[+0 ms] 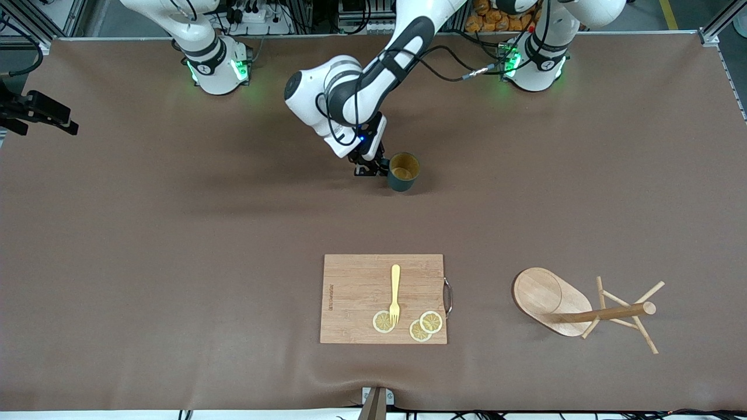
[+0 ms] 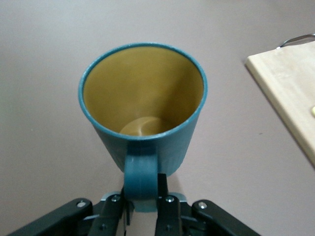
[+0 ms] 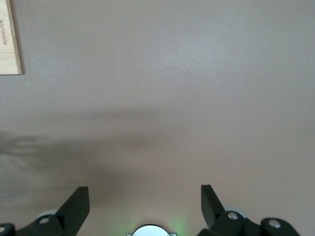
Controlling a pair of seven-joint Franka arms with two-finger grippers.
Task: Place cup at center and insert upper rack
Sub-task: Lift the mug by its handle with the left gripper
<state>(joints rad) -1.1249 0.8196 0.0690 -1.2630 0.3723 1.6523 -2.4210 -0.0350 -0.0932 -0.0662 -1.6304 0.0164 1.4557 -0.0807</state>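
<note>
The dark teal cup point(image 1: 404, 171) with its yellow inside stands upright near the table's middle, farther from the front camera than the cutting board. My left gripper point(image 1: 371, 167) is beside it, shut on the cup's loop handle. In the left wrist view the cup point(image 2: 142, 108) fills the picture, and the left gripper point(image 2: 142, 199) pinches the handle between both fingers. Whether the cup rests on the table I cannot tell. The upper rack point(image 1: 583, 309) lies on its side toward the left arm's end, its pegs sticking out. My right gripper point(image 3: 143, 191) hangs open over bare table.
A wooden cutting board point(image 1: 383, 298) with a yellow fork point(image 1: 395, 294) and lemon slices point(image 1: 423, 326) lies near the front edge; its edge also shows as the board point(image 2: 290, 93) and the board's corner point(image 3: 9, 39). A black gripper point(image 1: 35, 111) sits at the right arm's end.
</note>
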